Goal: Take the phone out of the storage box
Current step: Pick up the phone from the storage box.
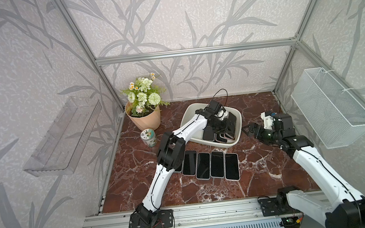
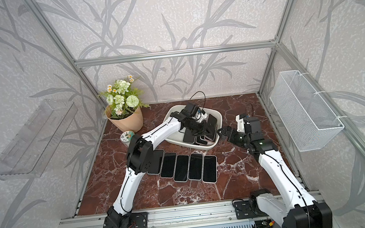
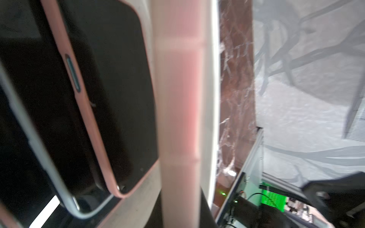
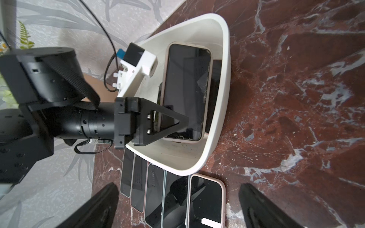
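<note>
Black-screened phones (image 1: 210,165) lie in a row at the front of the red-brown marble tabletop (image 1: 264,175). Behind them, inside the off-white plastic storage box (image 4: 225,79), the left gripper (image 4: 180,123) is clamped tight on a tilted pink-cased phone (image 4: 185,88). Just right of the box, the right gripper (image 1: 248,130) hovers with fingers spread wide, empty.

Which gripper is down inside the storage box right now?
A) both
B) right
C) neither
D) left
D: the left gripper is inside the storage box, shut on a pink-cased phone, while the right gripper hangs open outside the box's rim.
</note>
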Motion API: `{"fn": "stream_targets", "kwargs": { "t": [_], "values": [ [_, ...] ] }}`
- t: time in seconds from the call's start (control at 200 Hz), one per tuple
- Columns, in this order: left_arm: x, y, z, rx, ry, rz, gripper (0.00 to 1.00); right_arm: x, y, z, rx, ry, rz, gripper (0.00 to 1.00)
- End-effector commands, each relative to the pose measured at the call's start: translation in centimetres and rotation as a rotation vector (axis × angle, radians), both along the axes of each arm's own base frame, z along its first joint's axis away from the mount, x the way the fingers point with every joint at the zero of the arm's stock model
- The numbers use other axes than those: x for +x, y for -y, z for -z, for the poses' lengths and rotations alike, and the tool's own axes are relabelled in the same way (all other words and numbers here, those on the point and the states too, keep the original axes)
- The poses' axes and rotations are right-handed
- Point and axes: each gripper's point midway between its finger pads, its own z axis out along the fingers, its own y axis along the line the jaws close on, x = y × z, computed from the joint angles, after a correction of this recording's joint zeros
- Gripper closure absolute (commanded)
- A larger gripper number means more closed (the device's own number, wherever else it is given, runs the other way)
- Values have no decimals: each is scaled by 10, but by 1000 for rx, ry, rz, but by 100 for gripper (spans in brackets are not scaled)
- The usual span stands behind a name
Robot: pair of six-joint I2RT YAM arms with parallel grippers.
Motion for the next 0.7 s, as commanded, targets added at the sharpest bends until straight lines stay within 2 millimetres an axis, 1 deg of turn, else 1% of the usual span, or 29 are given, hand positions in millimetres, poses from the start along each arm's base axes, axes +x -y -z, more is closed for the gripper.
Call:
{"fn": "stream_targets", "kwargs": {
  "t": [0.0,0.015,0.02,0.025,0.045,0.05,0.055,0.06,0.065,0.07,0.085,0.13,0.175,0.185,0.27,0.335,0.395,0.5,0.695],
  "values": [
    [0,7,-98,-266,120,12,95,4,-10,-28,113,62,-35,1],
    [-1,5,-100,-277,116,9,94,4,-11,-30,126,67,-38,1],
    [-1,5,-105,-287,120,9,94,4,-11,-30,131,63,-39,1],
    [-2,5,-102,-287,117,10,94,4,-11,-30,135,66,-40,1],
    [-4,4,-113,-314,124,8,94,5,-12,-31,149,64,-40,1],
    [-5,3,-109,-313,112,8,94,5,-12,-32,154,63,-40,1],
    [-6,3,-115,-325,120,9,94,5,-12,-32,157,63,-40,1],
    [-6,3,-111,-325,111,9,94,5,-13,-33,161,62,-41,1],
    [-7,2,-112,-328,105,8,94,5,-13,-33,163,62,-42,1],
    [-8,3,-117,-339,110,10,94,5,-13,-33,167,60,-43,1],
    [-9,3,-122,-361,113,11,94,5,-13,-34,172,59,-45,1],
    [-16,3,-130,-410,94,14,94,6,-16,-38,185,59,-61,1],
    [-23,3,-133,-454,73,17,94,7,-18,-42,193,56,-74,1],
    [-24,3,-136,-466,73,17,94,7,-19,-44,194,55,-76,1],
    [-34,0,-135,-490,51,10,94,6,-20,-47,170,24,-79,1],
    [-42,-4,-126,-458,54,7,94,5,-19,-47,106,6,-80,1],
    [-48,-5,-121,-441,53,14,94,6,-18,-50,64,9,-81,1],
    [-54,-3,-121,-447,48,24,94,11,-18,-53,62,19,-65,1],
    [-63,2,-121,-438,51,42,94,21,-22,-45,70,-31,-65,1]
  ]
}}
